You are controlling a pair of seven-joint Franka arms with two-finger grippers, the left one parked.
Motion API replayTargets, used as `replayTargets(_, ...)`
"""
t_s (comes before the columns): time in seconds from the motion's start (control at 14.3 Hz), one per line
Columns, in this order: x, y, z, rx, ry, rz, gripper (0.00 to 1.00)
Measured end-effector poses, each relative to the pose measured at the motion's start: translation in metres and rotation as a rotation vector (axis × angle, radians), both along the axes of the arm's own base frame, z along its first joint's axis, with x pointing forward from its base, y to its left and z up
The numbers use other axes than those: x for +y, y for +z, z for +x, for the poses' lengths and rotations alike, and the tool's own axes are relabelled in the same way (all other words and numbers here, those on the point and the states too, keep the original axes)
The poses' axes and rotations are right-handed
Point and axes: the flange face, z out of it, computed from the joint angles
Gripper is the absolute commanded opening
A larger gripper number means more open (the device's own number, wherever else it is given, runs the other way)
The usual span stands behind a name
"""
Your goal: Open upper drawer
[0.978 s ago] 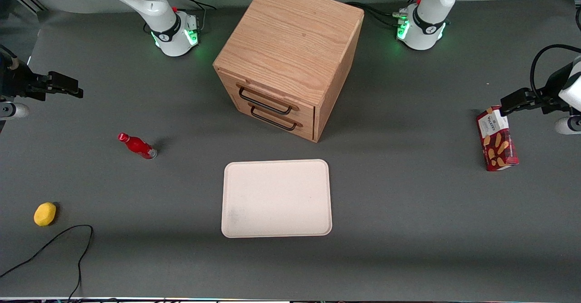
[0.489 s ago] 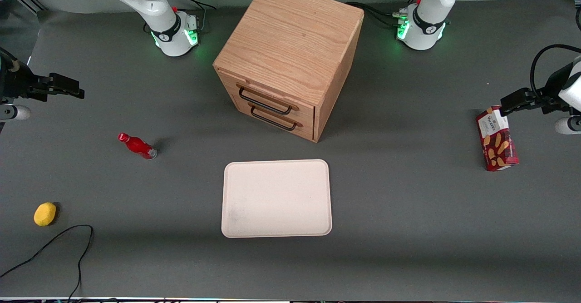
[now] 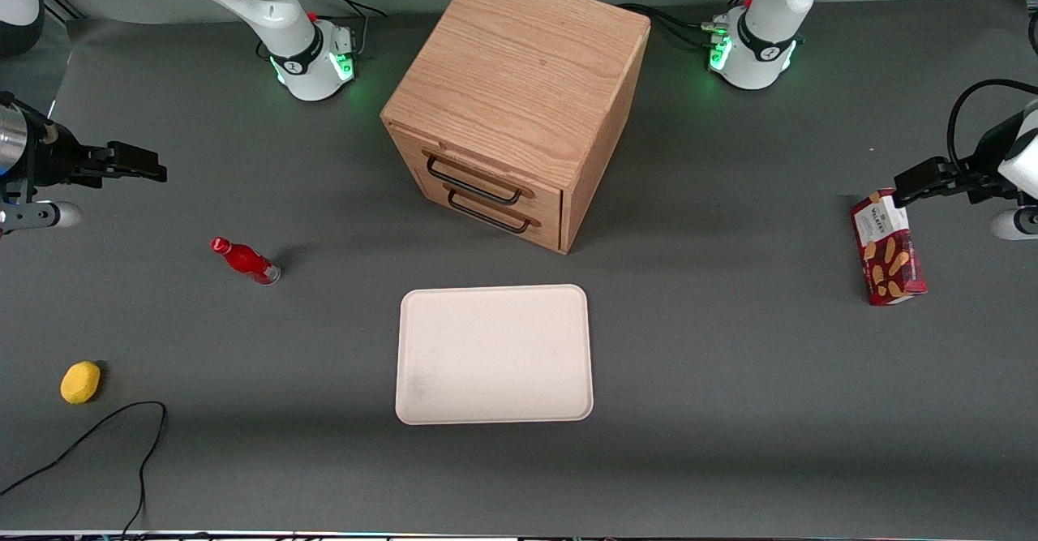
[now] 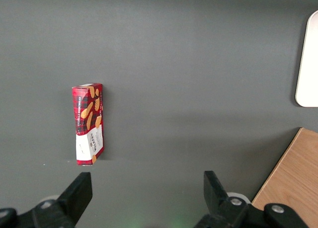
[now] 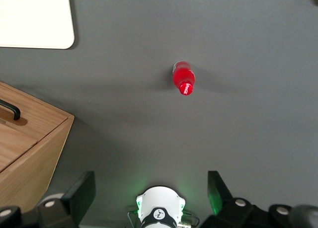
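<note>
Gripper (image 3: 150,169) sits high at the working arm's end of the desk (image 3: 730,411), well apart from the cabinet (image 3: 519,95). Fingers spread wide in the right wrist view, nothing between them.

Upper drawer (image 3: 474,174) is shut, flush with the cabinet face. The cabinet stands mid-desk toward the edge farthest from the front camera, turned at an angle so its front faces partly toward the working arm's end. Lower drawer (image 3: 493,215) sits just beneath, with an identical black handle.

Risks, my read:
- Wrong handle. Upper handle (image 3: 473,182) and lower handle (image 3: 489,213) are close together and look alike; a low approach grabs the lower one.
- Thin wire handle, small gap to the drawer face. Fingers could jam on the wood or slip off mid-pull.
- The angled cabinet means the pull line is diagonal. Pulling off-axis likely binds the drawer or drags the whole cabinet.
- Bottle (image 3: 246,260) stands upright between gripper and cabinet, nearer the front camera than a straight line to the handle. A low sweep could topple it.

Room: bare desk from gripper to cabinet front. Tray (image 3: 494,354) lies in front of the cabinet, nearer the camera, close to the drawer's travel path. Lemon (image 3: 80,382) and cable (image 3: 97,435) are near the desk's camera-side corner, out of the way.
</note>
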Motion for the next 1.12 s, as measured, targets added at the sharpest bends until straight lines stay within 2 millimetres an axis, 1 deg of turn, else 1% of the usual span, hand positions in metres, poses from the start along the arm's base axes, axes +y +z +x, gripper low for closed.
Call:
replayTargets(0.14,0.005,0.006,-0.001,-0.006,0.002,0.035,1.00)
replayTargets(0.28,0.015,0.007,0.000,-0.002,0.014,0.062,1.00)
replayTargets(0.56,0.048,-0.003,0.006,0.016,0.068,0.078,1.00)
replayTargets(0.77,0.064,-0.011,0.013,0.025,0.082,0.135,1.00)
replayTargets(0.84,0.074,-0.013,0.016,0.025,0.097,0.141,1.00)
replayTargets(0.91,0.089,-0.016,0.019,0.022,0.122,0.144,1.00)
replayTargets(1.12,0.146,-0.029,0.029,-0.005,0.207,0.146,1.00)
